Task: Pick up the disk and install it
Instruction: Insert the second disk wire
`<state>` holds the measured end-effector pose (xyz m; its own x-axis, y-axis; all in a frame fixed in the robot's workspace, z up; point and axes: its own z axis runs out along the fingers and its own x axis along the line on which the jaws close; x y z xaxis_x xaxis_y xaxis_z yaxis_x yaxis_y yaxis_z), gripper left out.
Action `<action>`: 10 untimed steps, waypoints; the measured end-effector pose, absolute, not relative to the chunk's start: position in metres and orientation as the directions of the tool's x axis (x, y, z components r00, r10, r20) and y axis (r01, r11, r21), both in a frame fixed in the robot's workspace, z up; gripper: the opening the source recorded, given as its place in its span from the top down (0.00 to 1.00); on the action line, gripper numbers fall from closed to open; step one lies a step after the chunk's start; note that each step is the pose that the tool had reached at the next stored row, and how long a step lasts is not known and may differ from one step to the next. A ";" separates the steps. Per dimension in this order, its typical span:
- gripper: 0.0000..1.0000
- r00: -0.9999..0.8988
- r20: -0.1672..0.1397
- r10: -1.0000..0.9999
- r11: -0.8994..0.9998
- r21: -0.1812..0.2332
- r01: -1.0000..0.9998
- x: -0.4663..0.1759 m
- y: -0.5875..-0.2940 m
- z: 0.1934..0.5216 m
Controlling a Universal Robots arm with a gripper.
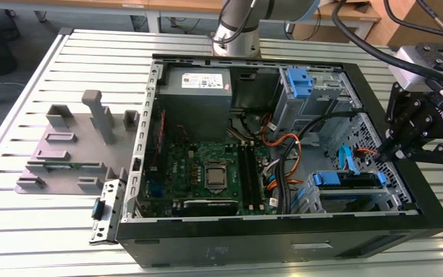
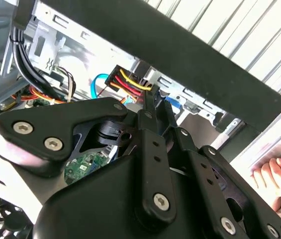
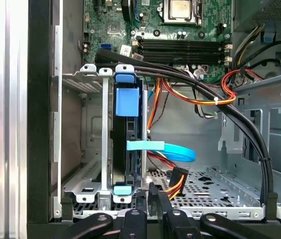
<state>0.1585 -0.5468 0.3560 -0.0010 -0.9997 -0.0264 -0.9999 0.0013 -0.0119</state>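
Open PC case (image 1: 283, 236) lies on its side on the slatted worktop (image 1: 44, 231); I'm using the case as reference. The disk (image 1: 348, 180) is already seated edge-up in the drive cage (image 1: 360, 199) at the case's front corner, on the exterior view's right; blue carrier frame shows along its top edge. In the first wrist view the disk (image 3: 126, 144) stands vertical between the cage's metal rails, blue tabs at both ends, with a blue data cable (image 3: 165, 149) running off from beside it. The tool (image 1: 389, 154) hangs at the case's right wall in the exterior view, just above the cage, tips near an orange cable (image 1: 366, 151). In both wrist views the fingers (image 3: 155, 199) sit slightly apart with nothing between them, so the tool is part open and empty, close to a yellow-red-black power connector (image 2: 128, 82). Motherboard (image 1: 206, 173) covers the case floor; grey power-supply box (image 1: 196, 86) sits at the far end. Outside the case, on the exterior view's left, a grey plastic stand (image 1: 75, 144) with upright posts sits on the worktop. A person's hand (image 2: 274, 179) rests outside the case wall in the second wrist view.
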 end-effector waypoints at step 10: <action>0.76 -0.001 -0.023 -1.000 0.001 -0.012 -1.000 0.160 -0.547 0.349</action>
